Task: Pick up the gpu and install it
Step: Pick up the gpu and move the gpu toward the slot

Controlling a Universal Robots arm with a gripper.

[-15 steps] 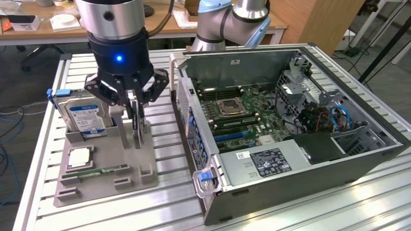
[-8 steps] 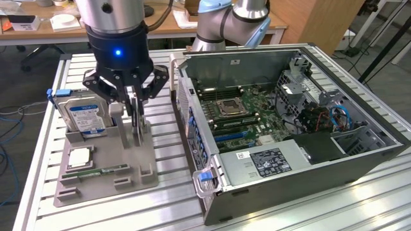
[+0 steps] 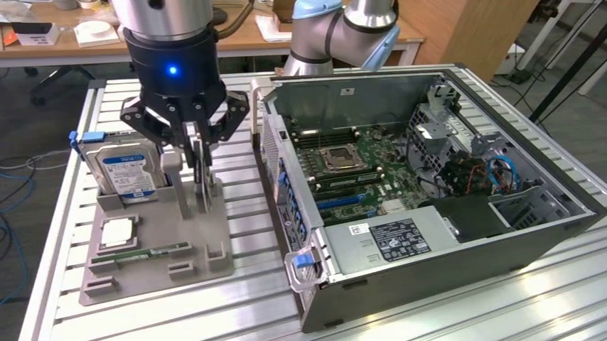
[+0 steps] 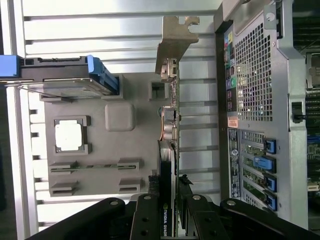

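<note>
Exterior view's left: hard drive (image 3: 126,170) upright in grey holder (image 3: 161,273) on table (image 3: 246,305), processor chip (image 3: 116,232) flat nearer the camera. Next: gpu (image 3: 202,188) on edge in holder, claw (image 3: 196,153) clenched on its upper edge. Right: open computer case (image 3: 446,277), perforated rear wall just beside gpu.

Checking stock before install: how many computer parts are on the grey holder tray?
4: silver blue-labelled hard drive at the far end, square silver processor chip mid-tray, thin green memory stick nearest the camera, dark flat gpu upright, gripped by the black gripper. None seem hidden.
</note>
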